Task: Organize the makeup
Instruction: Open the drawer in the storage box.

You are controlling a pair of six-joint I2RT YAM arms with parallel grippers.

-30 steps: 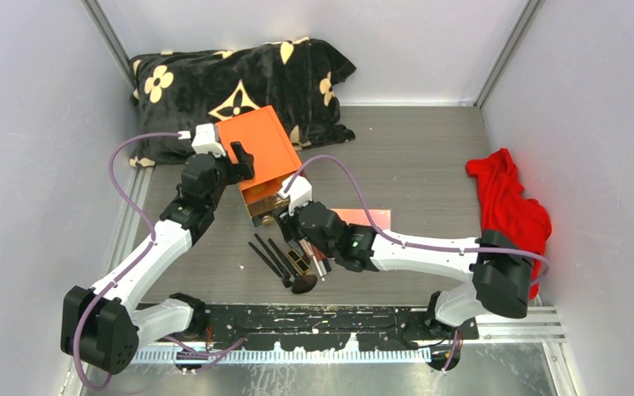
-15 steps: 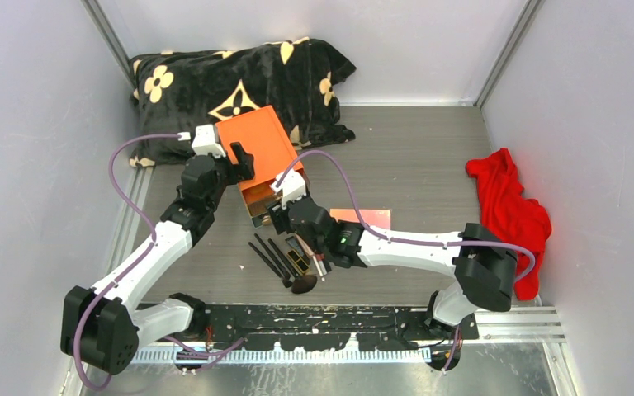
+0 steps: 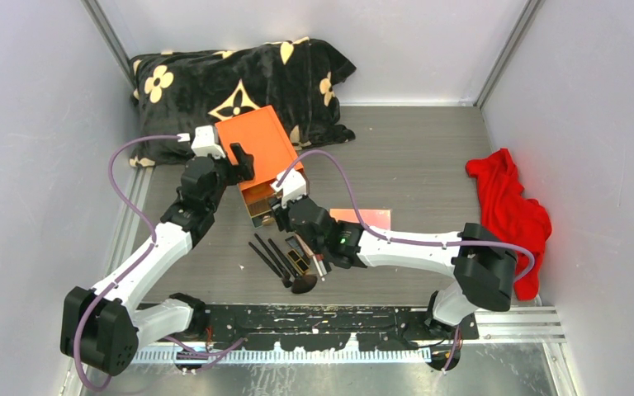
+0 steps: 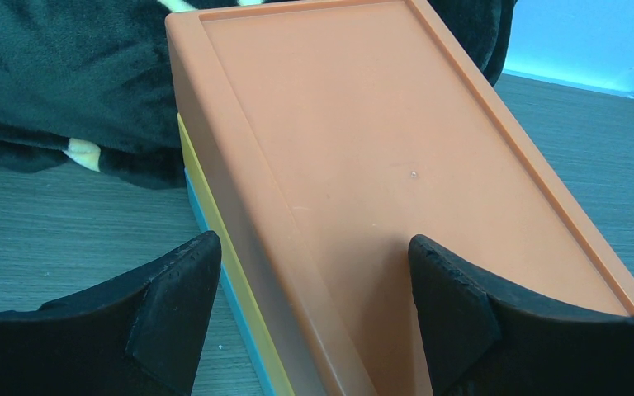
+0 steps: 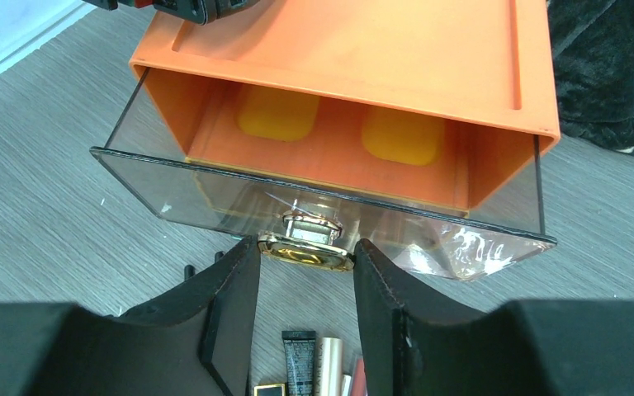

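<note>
The orange box (image 3: 260,144) has its clear top drawer (image 5: 173,194) pulled partly out and empty. My right gripper (image 5: 307,256) is shut on the drawer's gold knob (image 5: 307,243), a fingertip touching each side of it. My left gripper (image 4: 314,247) is open astride the box's left edge (image 4: 215,165), one finger over the lid and the other beside the box above the table. The makeup lies just in front of the drawer: thin black brushes (image 3: 268,257), a fluffy brown brush head (image 3: 304,285), a black tube (image 5: 300,363) and a gold tube (image 5: 328,363). A flat pink palette (image 3: 363,217) lies right of my right wrist.
A black flowered pillow (image 3: 231,82) lies against the back wall, touching the box's far end. A red cloth (image 3: 508,206) is heaped by the right wall. The arms' base rail (image 3: 338,322) runs along the near edge.
My right gripper has moved a little forward and left to the drawer front, and its fingers have come in onto the gold knob. The left arm has not moved.
</note>
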